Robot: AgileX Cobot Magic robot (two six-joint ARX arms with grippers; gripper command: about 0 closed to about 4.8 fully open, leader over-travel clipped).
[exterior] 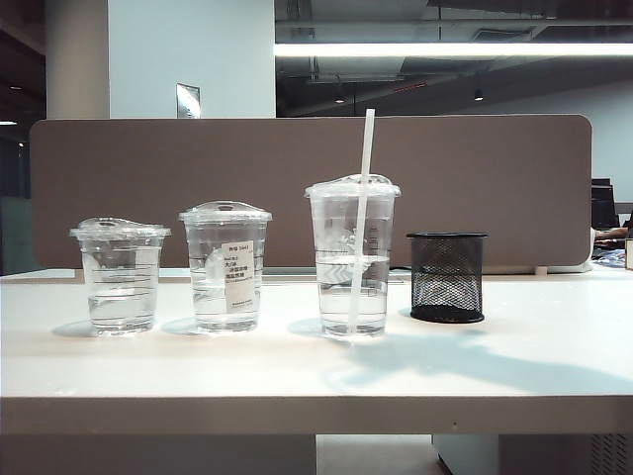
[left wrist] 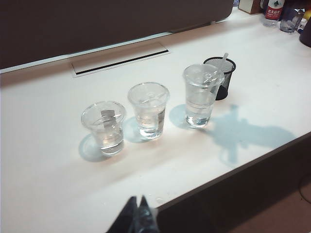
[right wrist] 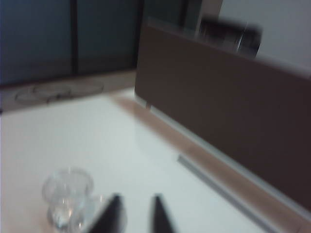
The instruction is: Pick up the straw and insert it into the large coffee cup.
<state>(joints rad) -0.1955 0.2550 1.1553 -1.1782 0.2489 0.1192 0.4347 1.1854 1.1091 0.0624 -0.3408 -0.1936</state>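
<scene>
Dark right gripper fingers stood apart, holding nothing.
Left gripper tips met, empty; thin white straw stood in tallest clear domed-lid cup.

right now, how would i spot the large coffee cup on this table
On the white table, three clear lidded cups line up left of a black mesh holder. The large coffee cup stands beside that holder: the tallest, with a white straw poking through its lid.

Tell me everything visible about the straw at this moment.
The straw is long, thin, white and looks like plastic. It stands slightly tilted in the large coffee cup, passing through the domed lid down into the clear liquid, its top well above the lid. Only the cup touches it; neither gripper is near it in the exterior view.
</scene>
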